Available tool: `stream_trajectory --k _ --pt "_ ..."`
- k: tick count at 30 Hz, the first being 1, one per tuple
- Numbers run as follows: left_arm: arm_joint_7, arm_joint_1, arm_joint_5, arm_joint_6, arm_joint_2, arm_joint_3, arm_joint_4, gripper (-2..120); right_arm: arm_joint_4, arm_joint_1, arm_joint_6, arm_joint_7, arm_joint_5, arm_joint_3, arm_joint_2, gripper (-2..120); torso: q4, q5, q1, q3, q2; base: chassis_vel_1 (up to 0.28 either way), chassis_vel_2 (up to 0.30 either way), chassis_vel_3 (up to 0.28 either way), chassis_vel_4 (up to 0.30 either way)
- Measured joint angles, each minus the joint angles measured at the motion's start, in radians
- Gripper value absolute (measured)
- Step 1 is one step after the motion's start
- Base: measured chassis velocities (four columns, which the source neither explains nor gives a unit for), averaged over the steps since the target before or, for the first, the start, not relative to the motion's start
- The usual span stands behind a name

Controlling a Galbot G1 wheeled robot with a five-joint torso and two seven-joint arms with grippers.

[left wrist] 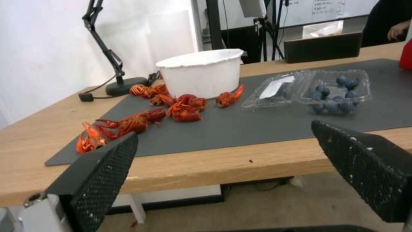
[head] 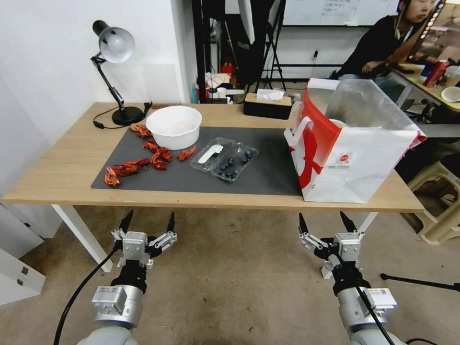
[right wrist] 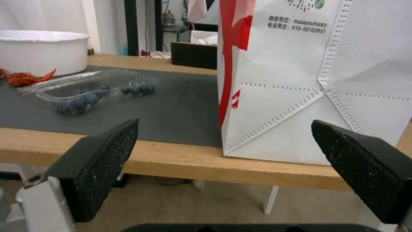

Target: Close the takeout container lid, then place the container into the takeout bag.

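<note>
takeout container (head: 225, 158): clear glossy plastic
takeout bag (head: 357, 165): smooth white-and-red paper, crinkled silver foil lining
desk (head: 67, 167): pale wood grain
mat (head: 268, 175): matt dark grey
bowl (head: 174, 126): matt white
left claw (left wrist: 223, 167): black pads, dimpled texture

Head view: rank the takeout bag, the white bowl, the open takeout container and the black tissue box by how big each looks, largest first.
1. takeout bag, by far.
2. and 3. white bowl and open takeout container: too alike to rank.
4. black tissue box, though it sits farther back, so its true size is unsure.
</note>
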Motion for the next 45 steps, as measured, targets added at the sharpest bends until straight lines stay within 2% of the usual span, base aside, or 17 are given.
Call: stream_trajectory --k 29,32,35,36,37,39,45 --pt "-0.001 -0.003 -0.008 0.002 0.000 0.001 0.000 100 0.001 0.004 -0.006 0.000 0.000 0.001 0.001 100 0.0000 0.0001 0.000 0.000 0.000 0.000 0.000 0.000 0.000" --pt "-0.011 -0.025 -0.057 0.028 0.000 0.014 0.006 100 0.003 0.016 -0.029 0.002 0.008 0.005 0.004 100 0.0000 0.0001 0.000 0.000 0.000 0.000 0.000 0.000 0.000" --pt "-0.039 -0.084 -0.186 0.099 -0.002 0.049 0.028 100 0.022 0.080 -0.144 0.019 0.045 0.030 0.025 100 0.0001 0.0001 0.000 0.000 0.000 0.000 0.000 0.000 0.000" --pt "-0.039 -0.084 -0.186 0.099 -0.002 0.049 0.028 100 0.022 0.080 -0.144 0.019 0.045 0.030 0.025 100 0.0001 0.0001 0.000 0.000 0.000 0.000 0.000 0.000 0.000" --pt "-0.047 -0.104 -0.232 0.120 -0.003 0.061 0.035 100 0.029 0.107 -0.181 0.020 0.076 0.042 0.032 100 -0.0002 -0.0001 0.000 0.000 0.000 0.000 0.000 0.000 0.000" --pt "-0.044 -0.105 -0.258 0.062 0.009 0.046 0.053 100 0.033 0.121 -0.193 0.012 0.108 0.045 0.033 100 0.0001 0.0004 0.000 0.000 0.000 0.000 0.000 0.000 0.000" --pt "-0.034 -0.100 -0.263 0.023 0.017 0.027 0.058 100 0.034 0.128 -0.190 0.012 0.130 0.030 0.026 100 0.0000 0.0000 0.000 0.000 0.000 0.000 0.000 0.000 0.000"
